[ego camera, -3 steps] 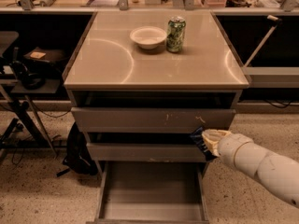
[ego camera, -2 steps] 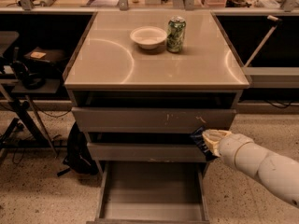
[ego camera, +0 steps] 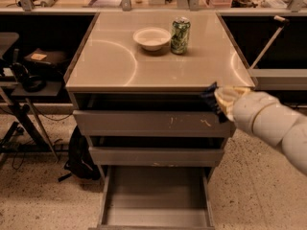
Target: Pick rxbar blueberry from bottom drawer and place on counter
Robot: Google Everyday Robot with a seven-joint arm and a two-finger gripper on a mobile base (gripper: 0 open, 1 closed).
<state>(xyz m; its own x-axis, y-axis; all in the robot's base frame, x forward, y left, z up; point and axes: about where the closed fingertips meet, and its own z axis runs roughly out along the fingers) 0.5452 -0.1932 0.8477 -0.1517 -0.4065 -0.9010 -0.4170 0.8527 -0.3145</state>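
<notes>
My gripper [ego camera: 214, 101] is at the front right corner of the counter [ego camera: 115, 63], just below its rim, in front of the top drawer. It is shut on a small dark navy bar, the rxbar blueberry [ego camera: 209, 92], whose end sticks out to the left of the pale wrist. The bottom drawer [ego camera: 156, 198] is pulled open below, and its plain grey floor is bare. My pale arm reaches in from the right edge of the view.
A white bowl [ego camera: 151, 37] and a green can [ego camera: 180, 35] stand at the back of the counter. Two scuffed grey drawers [ego camera: 153, 123] sit slightly open above the bottom one. A black bag [ego camera: 79, 155] and a stand are on the floor at left.
My gripper has risen with the dark bar from the level of the middle drawer to just under the counter's front right edge.
</notes>
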